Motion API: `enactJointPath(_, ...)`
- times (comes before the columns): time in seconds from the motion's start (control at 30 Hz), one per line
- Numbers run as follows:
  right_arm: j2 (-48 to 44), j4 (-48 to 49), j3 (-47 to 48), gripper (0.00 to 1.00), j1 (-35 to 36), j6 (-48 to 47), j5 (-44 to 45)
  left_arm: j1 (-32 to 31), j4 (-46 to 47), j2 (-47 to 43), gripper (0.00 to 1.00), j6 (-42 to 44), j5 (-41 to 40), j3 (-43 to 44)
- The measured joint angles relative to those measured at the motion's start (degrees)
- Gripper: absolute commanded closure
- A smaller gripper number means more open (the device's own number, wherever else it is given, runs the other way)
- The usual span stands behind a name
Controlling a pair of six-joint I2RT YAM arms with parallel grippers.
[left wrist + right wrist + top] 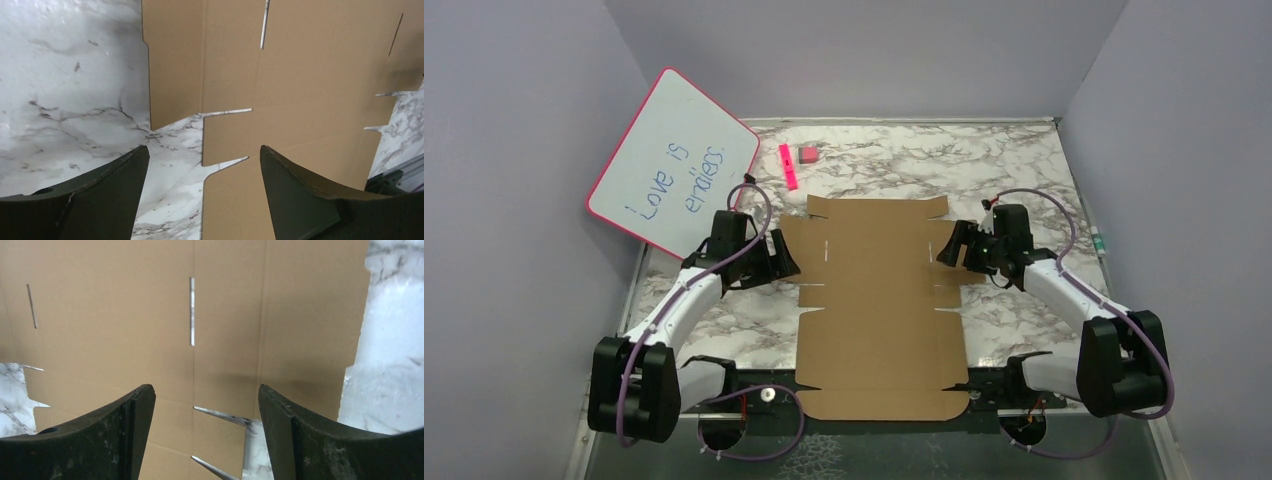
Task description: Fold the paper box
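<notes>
The paper box (879, 300) is a flat brown cardboard blank with flaps and slots, lying unfolded on the marble table between the two arms. My left gripper (782, 256) hovers at its left edge, open, with nothing between the fingers. In the left wrist view the left gripper (203, 150) straddles the paper box's (310, 90) notched left edge from above. My right gripper (946, 250) is at the right edge, also open and empty. From the right wrist, the right gripper (205, 387) stands over the paper box (115, 330) near two cut slits.
A pink-framed whiteboard (674, 160) with blue writing leans at the back left. A pink marker (788, 166) and a small pink block (808, 155) lie behind the cardboard. Grey walls enclose the table on three sides.
</notes>
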Motion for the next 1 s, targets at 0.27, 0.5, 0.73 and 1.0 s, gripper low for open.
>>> enactJointPath(0.27, 0.00, -2.38, -4.22, 0.19, 0.00, 4.13, -0.15, -2.10, 1.53, -2.03, 0.16, -4.28, 2.36, -5.40)
enactJointPath(0.5, -0.04, -0.59, -6.14, 0.26, -0.13, 5.49, -3.85, -10.08, 4.98, -1.29, 0.16, -7.93, 1.92, -7.23)
enactJointPath(0.73, -0.24, 0.98, -7.93, 0.39, -0.22, 5.53, -9.27, -13.53, 8.33, 0.83, 0.16, -10.12, 0.48, -8.76)
enactJointPath(1.0, -3.50, 0.09, -8.15, 0.46, -0.22, 5.49, -14.21, -16.72, 12.24, 1.99, 0.16, -11.96, -1.25, -8.90)
